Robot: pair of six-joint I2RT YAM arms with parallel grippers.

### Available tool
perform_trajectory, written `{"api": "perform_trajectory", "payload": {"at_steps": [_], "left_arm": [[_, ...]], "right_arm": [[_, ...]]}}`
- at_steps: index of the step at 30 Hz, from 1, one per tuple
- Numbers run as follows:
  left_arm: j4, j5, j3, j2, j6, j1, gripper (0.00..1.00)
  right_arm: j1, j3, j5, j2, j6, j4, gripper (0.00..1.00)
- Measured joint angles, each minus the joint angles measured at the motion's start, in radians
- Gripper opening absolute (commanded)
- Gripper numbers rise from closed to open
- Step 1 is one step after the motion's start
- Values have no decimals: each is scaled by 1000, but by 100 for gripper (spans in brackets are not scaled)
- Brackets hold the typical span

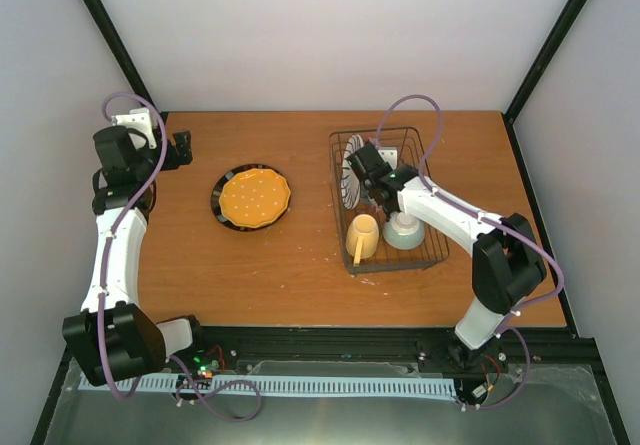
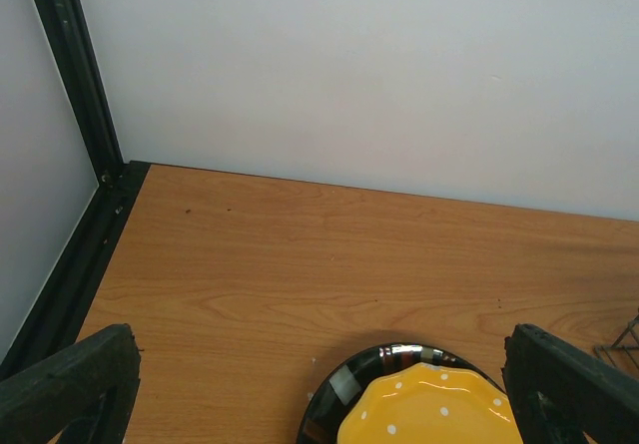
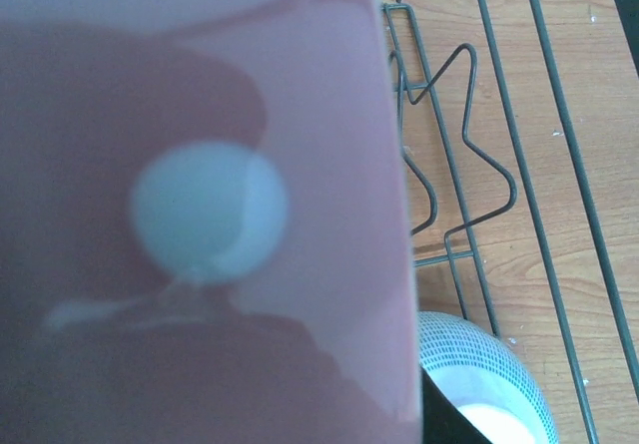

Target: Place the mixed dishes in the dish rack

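The dish rack [image 1: 428, 160] stands on the right half of the table. In it are the white plate with black stripes [image 1: 348, 180], standing upright at its left side, the pale yellow mug [image 1: 362, 235] and the pale green bowl [image 1: 405, 231]. My right gripper [image 1: 364, 171] reaches into the rack beside the striped plate. The pink plate [image 3: 200, 215] fills the right wrist view and hides the fingers. The orange dotted dark-rimmed plate [image 1: 254, 198] lies flat on the table. My left gripper [image 1: 183, 151] is open, back left of it, with nothing between its fingers.
The rack's wire dividers [image 3: 454, 165] and the bowl [image 3: 484, 369] show to the right of the pink plate. White walls and black frame posts [image 2: 80, 95] close in the table's back and sides.
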Motion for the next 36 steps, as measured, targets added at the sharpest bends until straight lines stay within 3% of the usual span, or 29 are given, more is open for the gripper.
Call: {"api": "perform_trajectory", "payload": {"at_steps": [9,26,31,36], "left_arm": [[0,0,0,0,0,0,100],[-29,14,0,74,-39,0,98],[-74,42,0,130,-50,0,84],[-163,69,24,242,-60,0,56]], "right_arm": [[7,-7,-14,-2,21,-3,41],[14,-7,-13,-121,23,-19,48],[14,-7,20,-243,24,-24,53],[14,15,53,-363,19,-31,55]]}}
